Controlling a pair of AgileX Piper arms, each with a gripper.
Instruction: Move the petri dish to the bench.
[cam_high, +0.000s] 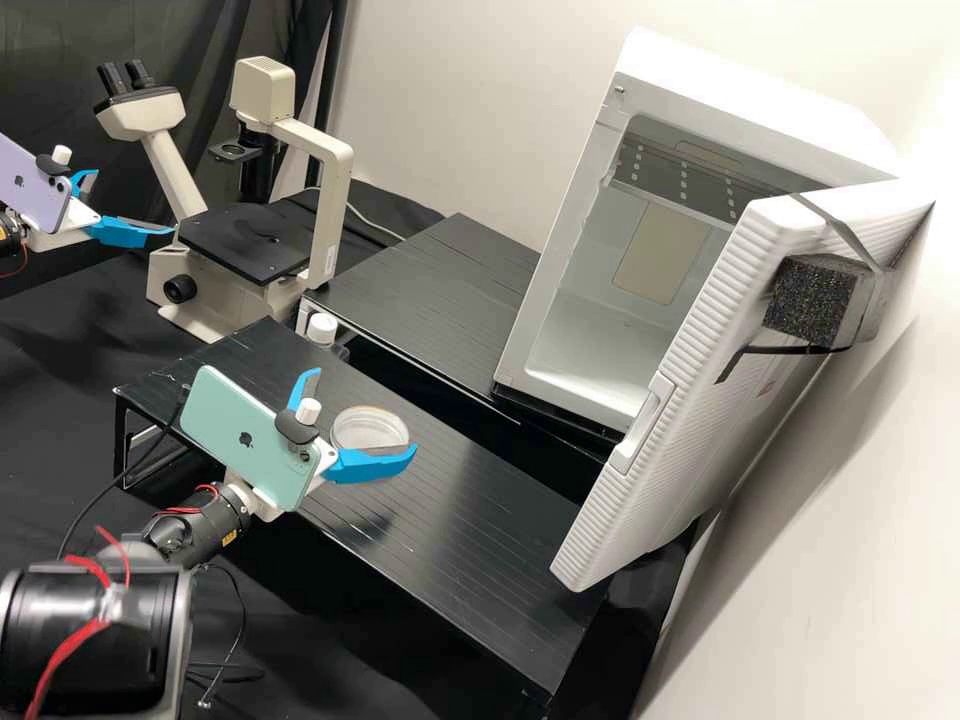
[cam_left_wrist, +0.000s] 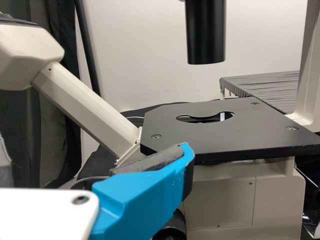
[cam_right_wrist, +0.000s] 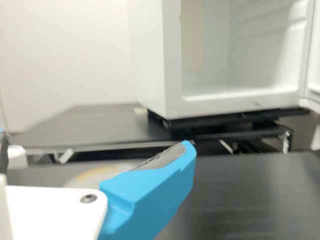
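The clear round petri dish (cam_high: 368, 428) appears to lie on the near black bench (cam_high: 470, 520). My right gripper (cam_high: 365, 411) stands open, its blue fingers apart at either side of the dish; contact cannot be told. In the right wrist view, the blurred dish (cam_right_wrist: 82, 176) shows beyond the white mount of my right gripper (cam_right_wrist: 95, 140), partly hidden by a finger. At the far left, my left gripper (cam_high: 134, 202) is open and empty beside the microscope. The left wrist view shows one finger of my left gripper (cam_left_wrist: 95, 146) before the microscope stage.
The microscope (cam_high: 245, 235) stands at the back left. A white-capped bottle (cam_high: 322, 330) is between the near bench and the rear black platform (cam_high: 430, 290). At the right, the white incubator (cam_high: 600, 370) stands with its door (cam_high: 690, 400) swung outward beside the near bench.
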